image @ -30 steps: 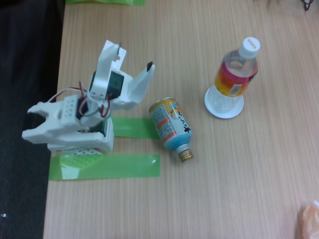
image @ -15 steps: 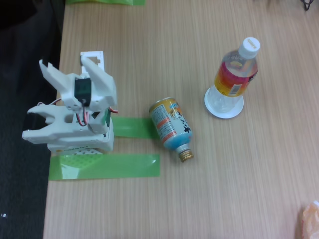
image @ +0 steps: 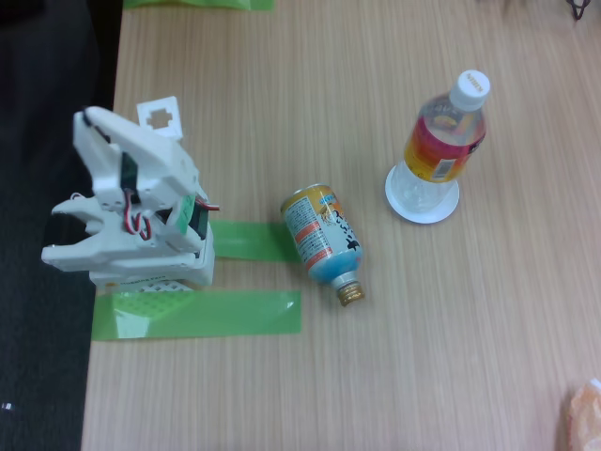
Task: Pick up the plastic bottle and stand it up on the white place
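Standing in the round white dish (image: 422,201), the ribbed clear bottle (image: 444,139); end effector (image: 158,117) opening indiscernible.

The white arm (image: 131,202) is sitting folded over its base at the left of the fixed view, red wires showing at the joints. Its pincer can be made out at the top of the arm, but not how its jaws stand.

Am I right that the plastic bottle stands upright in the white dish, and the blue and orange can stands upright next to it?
Not quite. In the fixed view the plastic bottle does stand upright in the white dish, but the blue and orange can lies on its side on the table, its gold neck pointing toward the bottom of the picture, apart from the dish.
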You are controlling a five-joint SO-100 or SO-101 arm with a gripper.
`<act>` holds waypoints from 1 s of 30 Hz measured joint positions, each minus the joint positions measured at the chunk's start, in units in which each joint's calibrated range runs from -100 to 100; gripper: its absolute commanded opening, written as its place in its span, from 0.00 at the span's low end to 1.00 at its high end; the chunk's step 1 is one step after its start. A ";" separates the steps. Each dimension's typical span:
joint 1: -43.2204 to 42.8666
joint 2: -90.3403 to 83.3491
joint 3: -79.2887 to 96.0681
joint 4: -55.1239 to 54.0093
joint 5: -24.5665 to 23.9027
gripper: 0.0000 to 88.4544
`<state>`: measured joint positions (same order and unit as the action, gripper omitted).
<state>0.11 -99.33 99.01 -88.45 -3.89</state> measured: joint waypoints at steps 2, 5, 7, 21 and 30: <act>0.00 0.00 0.00 -2.63 0.00 0.01; 0.00 0.00 0.00 -5.35 -0.05 0.01; 0.00 0.00 0.00 -6.37 -0.05 0.01; 0.00 0.00 0.00 -7.14 -0.11 0.02; 0.00 0.00 0.00 -9.60 0.00 0.02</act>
<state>0.11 -99.33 99.01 -98.05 -3.89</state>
